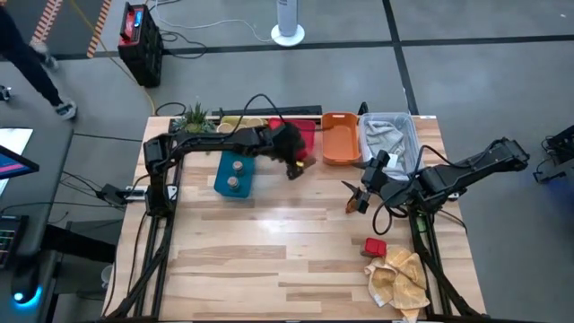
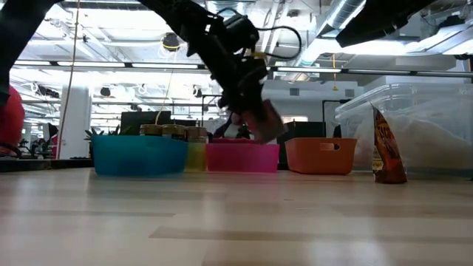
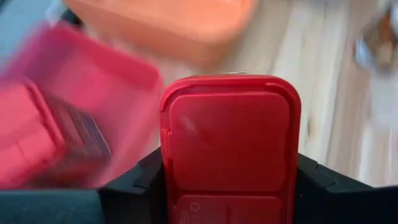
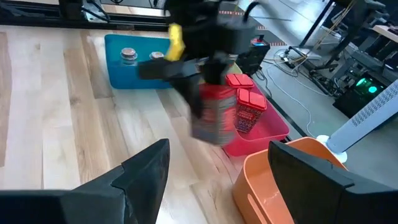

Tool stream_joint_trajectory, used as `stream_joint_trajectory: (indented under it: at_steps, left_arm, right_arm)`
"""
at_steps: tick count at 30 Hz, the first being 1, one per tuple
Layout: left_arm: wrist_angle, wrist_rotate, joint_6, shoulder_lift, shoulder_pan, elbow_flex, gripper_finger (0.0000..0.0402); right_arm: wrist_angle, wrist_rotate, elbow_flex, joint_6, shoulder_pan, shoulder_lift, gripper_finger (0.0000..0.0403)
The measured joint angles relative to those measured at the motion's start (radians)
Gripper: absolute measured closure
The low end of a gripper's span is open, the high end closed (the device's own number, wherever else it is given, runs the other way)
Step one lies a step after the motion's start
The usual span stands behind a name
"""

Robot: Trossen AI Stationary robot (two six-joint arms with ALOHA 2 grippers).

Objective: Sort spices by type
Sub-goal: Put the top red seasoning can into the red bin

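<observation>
High view shows a row of trays along the far edge of the table (image 1: 269, 242): a teal tray (image 1: 235, 173) with two round grey-topped jars (image 1: 235, 174) standing in it, a pink-red tray (image 1: 305, 136), an orange tray (image 1: 340, 137) that looks bare inside, and a clear plastic bin (image 1: 390, 139) holding pale crumpled material. In the right wrist view two red boxes (image 4: 244, 99) with patterned sides already stand upright in the pink-red tray, close together.

The left arm reaches from its base at the table's left edge across the teal tray, and the left gripper (image 1: 294, 161) hangs at the near edge of the pink-red tray. Its fingers are clenched on a red spice box (image 3: 230, 140); in the left wrist view the box's flat red hinged lid faces the camera, pinched between the two dark fingers, with the pink-red tray and orange tray beyond it. The low view shows that box lifted above the tray rim and tilted.

The right arm comes in from the right edge, and the right gripper (image 1: 360, 199) hangs high over the table's middle right, in front of the orange tray, fingers spread with nothing between them.

Another red box (image 1: 374, 246) lies on the table near the right front, touching a crumpled tan paper wad (image 1: 399, 278). A thin brown packet (image 2: 387, 148) stands upright by the clear bin.
</observation>
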Motion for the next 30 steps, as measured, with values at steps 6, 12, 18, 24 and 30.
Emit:
stream_joint_trajectory:
  at_steps: [6, 12, 18, 24, 30]
  left_arm:
    - [0.124, -0.109, -0.1, 0.0, 0.03, 0.002, 0.0188]
    - [0.142, -0.214, -0.155, 0.0, 0.064, 0.002, 0.0199]
    - [0.165, -0.221, -0.218, 0.007, 0.106, 0.002, 0.0192]
    - [0.21, -0.122, -0.308, 0.04, 0.141, 0.003, 0.019]
    - [0.235, -0.237, -0.291, 0.051, 0.142, 0.001, 0.0188]
  right_arm:
    - [0.0, 0.0, 0.0, 0.0, 0.0, 0.0, 0.0099]
    - [0.002, 0.0, 0.0, 0.0, 0.0, 0.0, 0.0099]
    - [0.03, 0.0, 0.0, -0.015, 0.0, 0.0, 0.0099]
    - [0.031, 0.0, 0.0, -0.016, 0.0, 0.0, 0.0099]
    - [0.03, 0.0, 0.0, -0.017, 0.002, 0.0, 0.0099]
